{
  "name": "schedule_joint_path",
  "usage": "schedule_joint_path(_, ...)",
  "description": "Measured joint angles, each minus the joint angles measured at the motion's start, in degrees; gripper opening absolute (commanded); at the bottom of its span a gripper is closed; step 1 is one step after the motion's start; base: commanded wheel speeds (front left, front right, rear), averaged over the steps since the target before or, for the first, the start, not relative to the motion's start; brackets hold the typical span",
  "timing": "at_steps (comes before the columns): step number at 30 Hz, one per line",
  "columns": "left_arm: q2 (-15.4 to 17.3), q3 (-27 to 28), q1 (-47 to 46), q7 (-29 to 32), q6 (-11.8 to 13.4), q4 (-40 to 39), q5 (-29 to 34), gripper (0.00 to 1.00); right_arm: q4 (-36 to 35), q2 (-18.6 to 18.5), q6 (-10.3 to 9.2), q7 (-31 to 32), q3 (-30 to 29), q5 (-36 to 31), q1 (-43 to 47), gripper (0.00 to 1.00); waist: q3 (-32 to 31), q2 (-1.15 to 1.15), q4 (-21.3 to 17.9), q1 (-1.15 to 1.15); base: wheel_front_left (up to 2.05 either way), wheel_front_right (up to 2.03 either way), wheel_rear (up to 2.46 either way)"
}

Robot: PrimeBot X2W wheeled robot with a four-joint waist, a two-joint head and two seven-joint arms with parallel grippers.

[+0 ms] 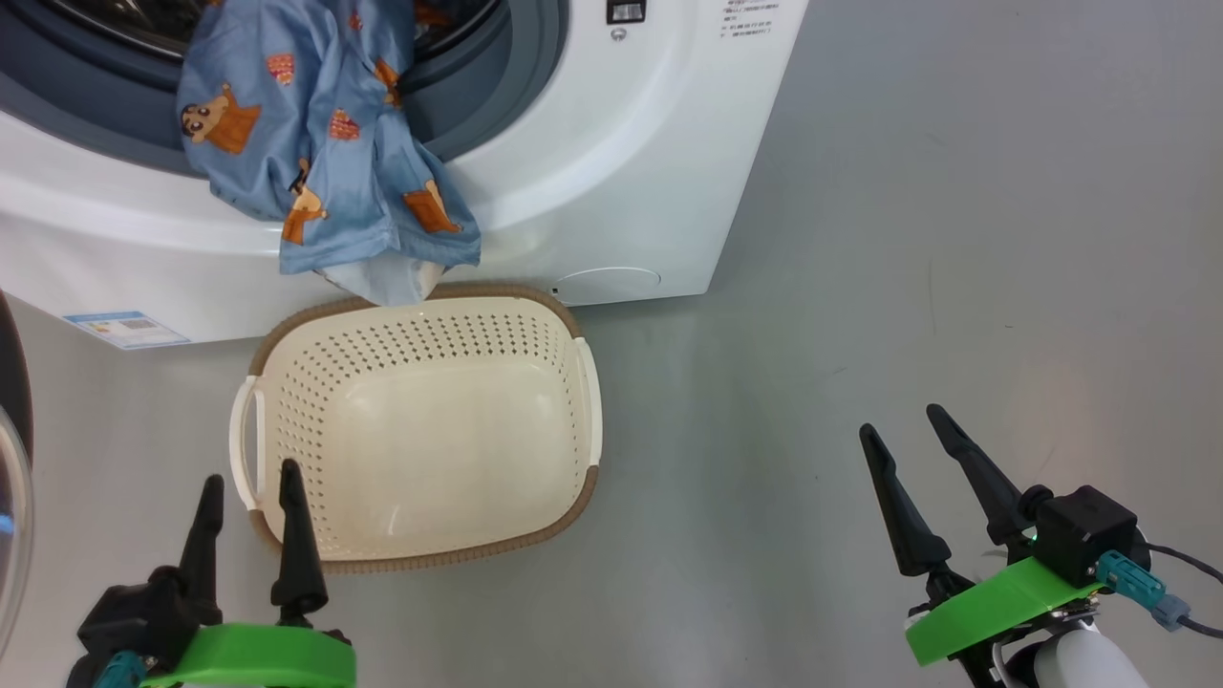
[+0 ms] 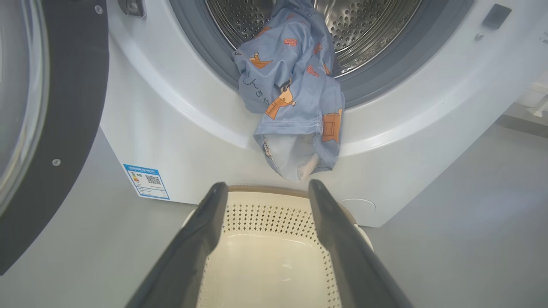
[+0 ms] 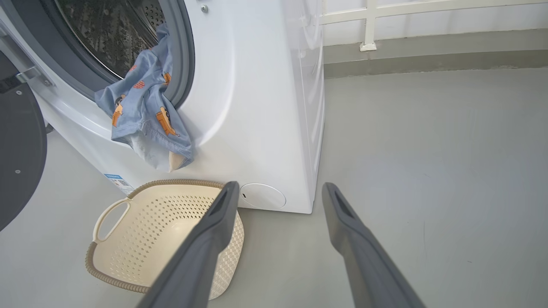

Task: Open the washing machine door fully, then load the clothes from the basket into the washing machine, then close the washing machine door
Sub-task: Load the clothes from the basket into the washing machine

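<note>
loading step: clothes (image 1: 325,143) hang half out over washer (image 1: 611,143) lip, basket (image 1: 420,334) empty; left gripper (image 1: 250,473) & right gripper (image 1: 900,420) both released. you'll need to push them in b4 shutting door (image 2: 72,107)

Grey floor (image 1: 908,239) under the washing machine (image 1: 611,162), the basket (image 1: 430,334) just beside it.

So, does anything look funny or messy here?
Yes. The clothes hang half out of the washing machine, draped over its front rim, with the end dangling above the empty basket. The door would probably pinch them if closed.
</note>
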Motion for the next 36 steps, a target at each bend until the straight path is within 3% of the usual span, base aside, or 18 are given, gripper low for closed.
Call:
schedule_joint_path(14,0.2,-1.4,-2.0,0.0,0.5,-0.2,-0.7,1.00,-0.3,0.0,0.00,0.0,0.4,0.0,0.7,1.00,1.9,0.00,-1.5,0.00,0.00,0.00,0.00)
schedule_joint_path(25,0.1,-2.7,-19.0,0.0,-0.5,9.4,-3.3,1.00,-0.6,0.0,0.00,0.0,0.7,0.0,-1.8,1.00,6.2,0.00,-4.1,0.00,0.00,0.00,0.00)
schedule_joint_path(36,-0.3,0.8,-30.9,0.0,-1.2,19.7,-0.7,1.00,-0.7,0.0,0.00,0.0,0.7,0.0,-2.7,1.00,10.4,0.00,-6.9,0.00,0.00,0.00,0.00)
